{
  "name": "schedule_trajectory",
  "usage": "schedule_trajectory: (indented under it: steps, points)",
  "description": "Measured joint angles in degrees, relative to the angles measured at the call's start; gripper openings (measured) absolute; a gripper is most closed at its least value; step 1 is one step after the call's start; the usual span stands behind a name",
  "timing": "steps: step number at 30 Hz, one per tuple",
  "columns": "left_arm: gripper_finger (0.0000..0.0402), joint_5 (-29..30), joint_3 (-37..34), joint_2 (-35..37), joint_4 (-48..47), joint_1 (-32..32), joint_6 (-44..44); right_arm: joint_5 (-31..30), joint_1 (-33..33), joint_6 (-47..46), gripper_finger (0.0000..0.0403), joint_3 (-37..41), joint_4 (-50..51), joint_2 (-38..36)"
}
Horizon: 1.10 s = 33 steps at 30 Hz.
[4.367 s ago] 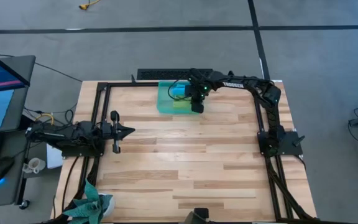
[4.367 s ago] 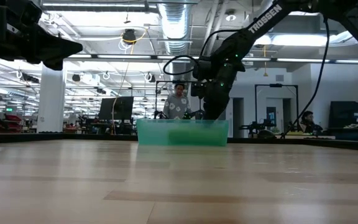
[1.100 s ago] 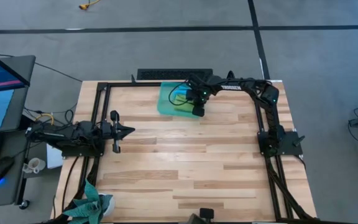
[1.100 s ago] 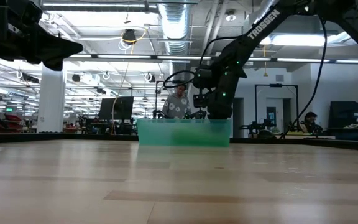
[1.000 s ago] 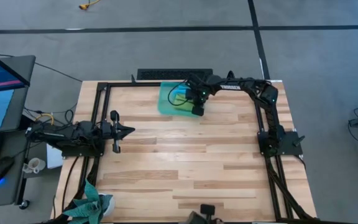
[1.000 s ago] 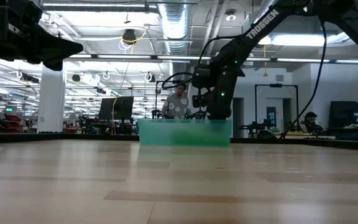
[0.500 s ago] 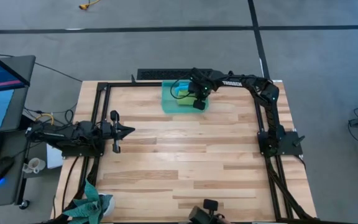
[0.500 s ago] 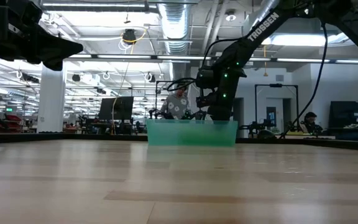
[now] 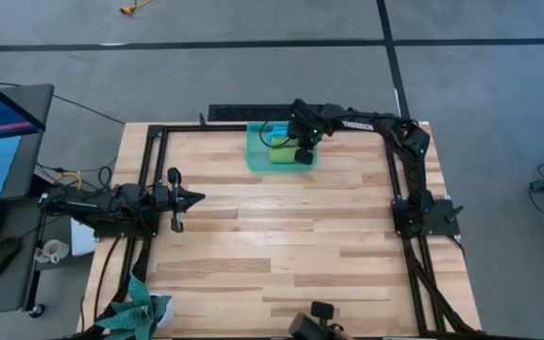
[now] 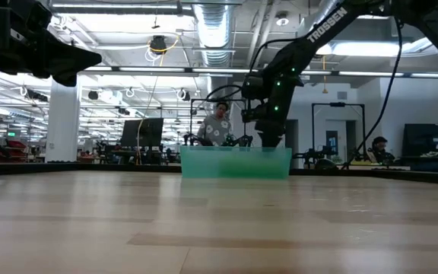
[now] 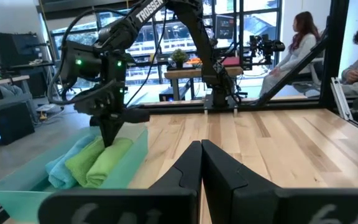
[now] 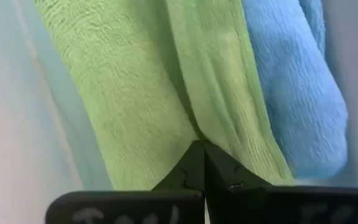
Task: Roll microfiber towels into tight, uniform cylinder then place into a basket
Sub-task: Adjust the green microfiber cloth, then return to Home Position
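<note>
From above, you see the basket point(image 9: 280, 151) at the far edge of the worktop point(image 9: 281, 246), right of centre. A green towel point(image 9: 281, 152) shows inside it; the right gripper point(image 9: 302, 156) hangs over the basket's right half and hides part of the contents. The blue towel shows behind the green one. The left gripper point(image 9: 196, 198) waits well apart at the worktop's left side, fingers together.

At table height, the basket point(image 10: 236, 162) is a translucent teal box; its contents read only as a blur through the wall. The right gripper's tip drops behind the rim and is hidden. A person point(image 10: 219, 125) stands in the room behind.

From the left wrist, you see the blue towel point(image 11: 64, 167) and green towel point(image 11: 98, 163) lying side by side in the basket point(image 11: 73, 186), touching. The right gripper point(image 11: 109, 132) points down with its tip on the green towel.

From the right wrist, its fingers point(image 12: 194, 163) meet nearly closed, tips against the green towel point(image 12: 135, 93), gripping nothing you can make out. The blue towel point(image 12: 291, 81) lies beside it, cut off at the edge.
</note>
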<state>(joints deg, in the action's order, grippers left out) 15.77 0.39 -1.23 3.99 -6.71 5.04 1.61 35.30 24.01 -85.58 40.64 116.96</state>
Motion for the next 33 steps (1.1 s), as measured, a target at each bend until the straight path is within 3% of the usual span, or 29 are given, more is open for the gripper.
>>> schedule_trajectory:
  steps: [9, 13, 17, 24, 26, 33]
  points:
    - [0.0000, 0.02, 0.01, 0.00, 0.00, 0.00, -0.02, 0.34, 0.88, 0.41, 0.0017, 0.02, 1.32, -4.30]
    - [0.0000, 0.02, 0.09, 0.00, -0.03, 0.01, -0.02, 5.18, 1.28, 1.59, 0.0014, 1.07, 1.32, -7.67]
    - [0.0000, 2.60, 1.35, 0.00, -3.18, 0.00, -0.72, 12.80, 1.67, 2.39, 0.0012, 7.53, -1.23, -14.24]
    - [0.0000, 9.02, 1.76, 0.52, -4.48, 1.19, -1.24, 13.39, -1.05, -2.33, 0.0012, 25.95, -14.97, -30.38]
    - [0.0000, 7.51, 1.77, 0.52, -4.58, 2.55, -2.02, 13.40, -2.68, -3.53, 0.0014, 30.66, -19.02, -35.23]
    - [0.0000, -6.00, 1.46, 0.52, -4.71, 7.02, -7.25, 13.38, -9.83, -5.13, 0.0014, 44.92, -34.64, -50.27]
